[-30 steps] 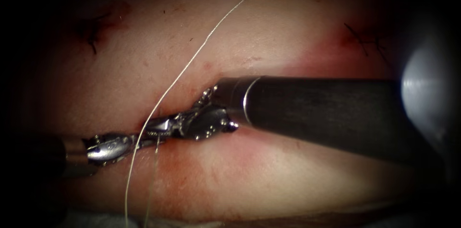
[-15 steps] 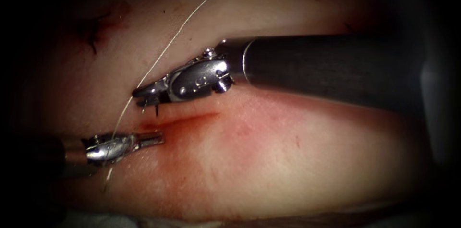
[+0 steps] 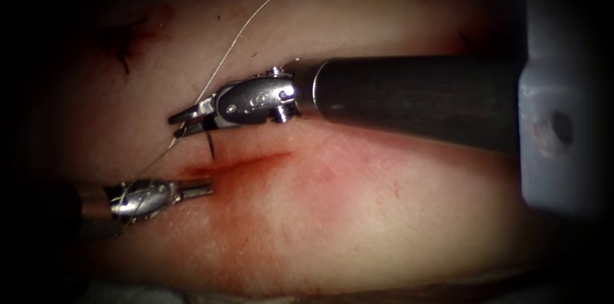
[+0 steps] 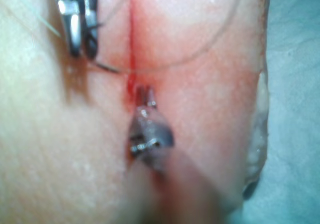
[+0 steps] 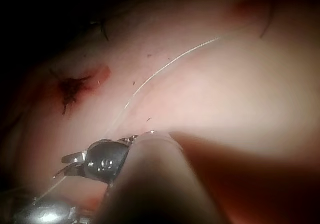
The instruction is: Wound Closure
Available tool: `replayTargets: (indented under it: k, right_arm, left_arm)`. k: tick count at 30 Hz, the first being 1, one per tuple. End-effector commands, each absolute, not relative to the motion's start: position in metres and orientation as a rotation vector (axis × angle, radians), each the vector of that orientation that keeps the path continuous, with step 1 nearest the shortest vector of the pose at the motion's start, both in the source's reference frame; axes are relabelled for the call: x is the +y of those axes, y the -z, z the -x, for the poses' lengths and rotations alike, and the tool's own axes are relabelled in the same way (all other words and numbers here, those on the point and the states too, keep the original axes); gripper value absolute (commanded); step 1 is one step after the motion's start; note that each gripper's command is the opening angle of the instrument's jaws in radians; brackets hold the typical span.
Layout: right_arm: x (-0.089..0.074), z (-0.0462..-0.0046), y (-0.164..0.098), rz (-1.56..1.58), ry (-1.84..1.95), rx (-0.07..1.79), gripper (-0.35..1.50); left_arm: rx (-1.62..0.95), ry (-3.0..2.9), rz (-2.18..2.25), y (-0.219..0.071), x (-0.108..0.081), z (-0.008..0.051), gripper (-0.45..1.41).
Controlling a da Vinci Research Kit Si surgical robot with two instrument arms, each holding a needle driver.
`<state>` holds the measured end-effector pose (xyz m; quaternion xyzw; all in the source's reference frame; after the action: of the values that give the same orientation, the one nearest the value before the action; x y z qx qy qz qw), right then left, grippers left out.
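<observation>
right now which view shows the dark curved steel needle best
The endoscope view: the dark curved steel needle hangs from the right tool, its point just above the red cut, free of the tissue. The left wrist view shows it as a dark sliver beside the cut. In the right wrist view I cannot make it out.

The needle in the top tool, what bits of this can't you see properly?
- Needle: in the endoscope view the right tool covers most of its curve; a short dark end pokes out above the cut.
- Thread: its far end is only just inside the endoscope view's top edge.
- Left tool: its tip is too small to tell whether it holds anything.
</observation>
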<state>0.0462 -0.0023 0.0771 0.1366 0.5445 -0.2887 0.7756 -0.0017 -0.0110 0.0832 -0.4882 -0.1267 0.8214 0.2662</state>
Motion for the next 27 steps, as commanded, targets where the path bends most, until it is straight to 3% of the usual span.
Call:
replayTargets:
  k: [1, 15, 27]
  right_arm:
    - [-0.0032, -0.0470, -0.0779, -0.316, 0.649, 1.184, -0.35]
    - [-0.0010, -0.0472, -0.0776, -0.413, 0.377, 1.218, -0.35]
    - [-0.0035, -0.0465, -0.0810, -0.643, 0.009, 1.114, -0.35]
  left_arm:
    - [-0.348, -2.217, 1.318, -0.0838, -0.0117, 0.0022, 0.05]
    - [-0.342, -2.221, 1.309, -0.0840, -0.0117, 0.0025, 0.05]
    - [-0.344, -2.221, 1.310, -0.0840, -0.0116, 0.0024, 0.05]
